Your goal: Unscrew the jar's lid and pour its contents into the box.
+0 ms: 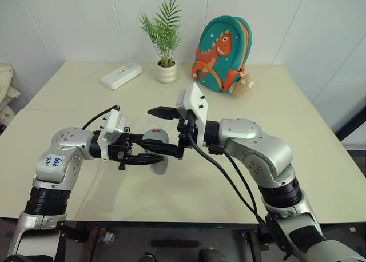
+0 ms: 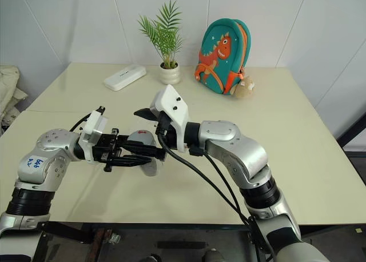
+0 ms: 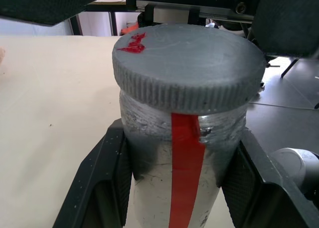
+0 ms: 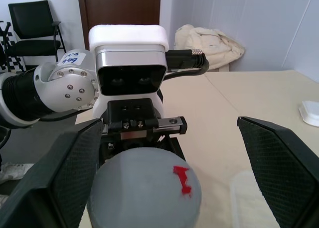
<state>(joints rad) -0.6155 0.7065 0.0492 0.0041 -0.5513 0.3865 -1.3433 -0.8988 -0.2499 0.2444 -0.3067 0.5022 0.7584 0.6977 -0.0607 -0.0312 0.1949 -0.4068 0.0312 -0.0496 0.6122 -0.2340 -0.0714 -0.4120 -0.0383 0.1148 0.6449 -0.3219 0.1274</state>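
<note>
One step is done: my left pincer (image 1: 150, 153) grips the jar (image 3: 184, 153). I have my right pincer (image 4: 164, 173) spread around the lid (image 3: 187, 66), which is on; unscrewing and pouring remain.

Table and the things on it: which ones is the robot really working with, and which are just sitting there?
Working with:
- silvery-grey metal jar with red stripe, clamped in the left end effector
- round grey lid with red mark, on the jar
- right end effector, open around the lid

Just sitting there:
- white oblong case
- potted green plant
- teal dinosaur backpack
</note>
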